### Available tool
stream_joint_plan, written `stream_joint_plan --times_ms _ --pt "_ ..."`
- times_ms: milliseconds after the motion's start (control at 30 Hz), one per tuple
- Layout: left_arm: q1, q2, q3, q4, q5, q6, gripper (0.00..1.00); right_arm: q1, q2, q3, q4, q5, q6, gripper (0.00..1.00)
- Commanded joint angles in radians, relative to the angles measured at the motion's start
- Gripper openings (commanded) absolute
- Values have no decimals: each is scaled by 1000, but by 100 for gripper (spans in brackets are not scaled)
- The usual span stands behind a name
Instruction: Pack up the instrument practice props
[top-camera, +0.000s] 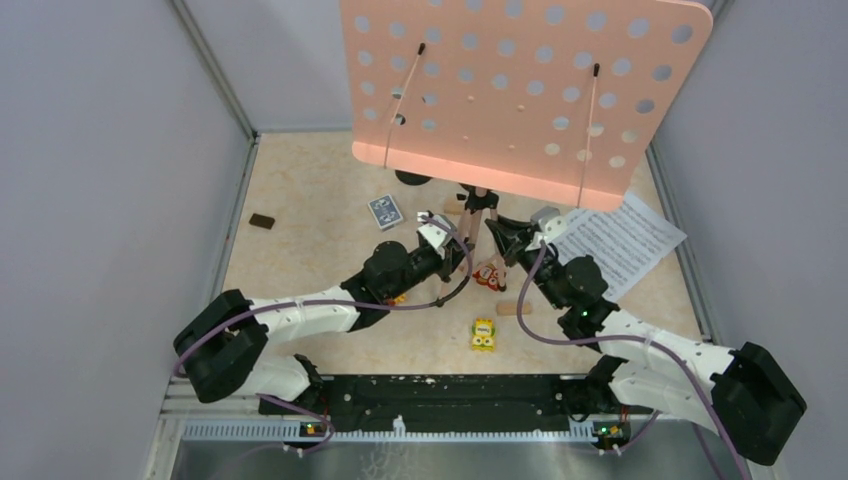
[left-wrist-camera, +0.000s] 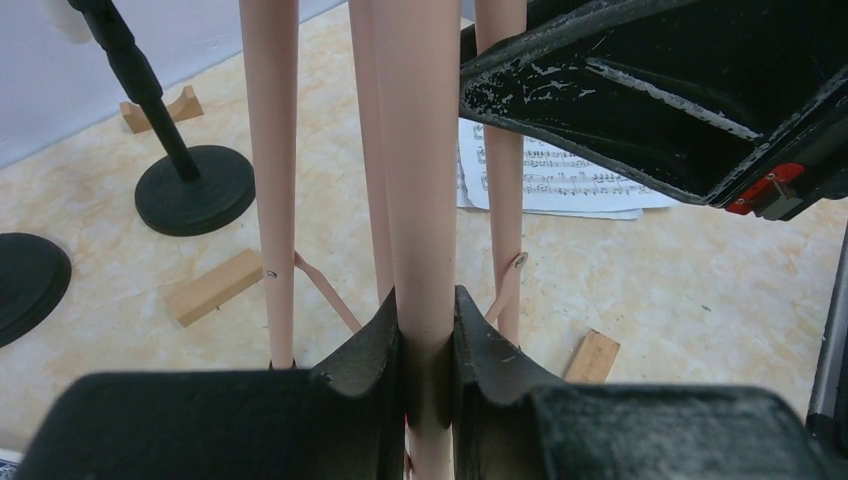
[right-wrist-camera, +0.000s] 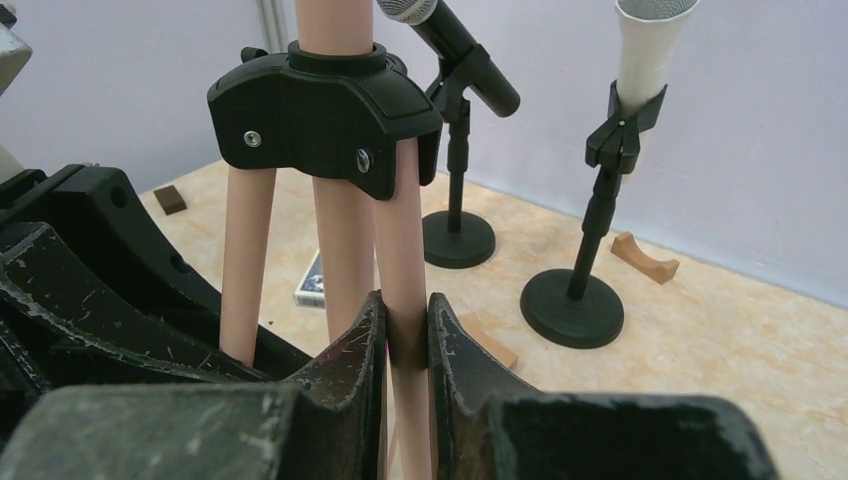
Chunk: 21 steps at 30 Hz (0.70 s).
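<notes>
The pink perforated music desk (top-camera: 520, 90) stands upright on its pink tripod legs (top-camera: 478, 205) at the table's middle back. My left gripper (left-wrist-camera: 428, 340) is shut on one pink leg (left-wrist-camera: 420, 150). My right gripper (right-wrist-camera: 405, 340) is shut on another pink leg (right-wrist-camera: 400, 240), below the black tripod hub (right-wrist-camera: 320, 110). In the top view both grippers (top-camera: 448, 245) (top-camera: 508, 235) meet under the desk. White sheet-music pages (top-camera: 615, 240) lie at the right. A dark microphone (right-wrist-camera: 450, 40) and a white microphone (right-wrist-camera: 645, 50) sit in black round-based holders (right-wrist-camera: 458, 238) (right-wrist-camera: 572, 308) behind the stand.
A blue card box (top-camera: 385, 210) lies left of the tripod. Toy figures (top-camera: 484, 333) (top-camera: 488, 275) lie in front of it. Wooden blocks (left-wrist-camera: 215, 287) (left-wrist-camera: 592, 355) (right-wrist-camera: 645, 257) and a small dark block (top-camera: 262, 221) are scattered about. Grey walls enclose the table.
</notes>
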Motion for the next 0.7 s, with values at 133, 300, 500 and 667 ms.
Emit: stream_joint_plan --times_ms 133,300,500,667 --pt "-13 -62 -55 127 76 -18 0 48 -66 42 -35 -151 64 0" --pt "-15 -162 -128 80 62 -22 0 116 -59 54 -56 -174 56 0" --pt "-17 -304 -180 -16 3 -16 0 227 33 77 32 -103 60 0" --pt "-19 -388 -209 -80 -51 -9 0 268 128 114 73 -63 56 0"
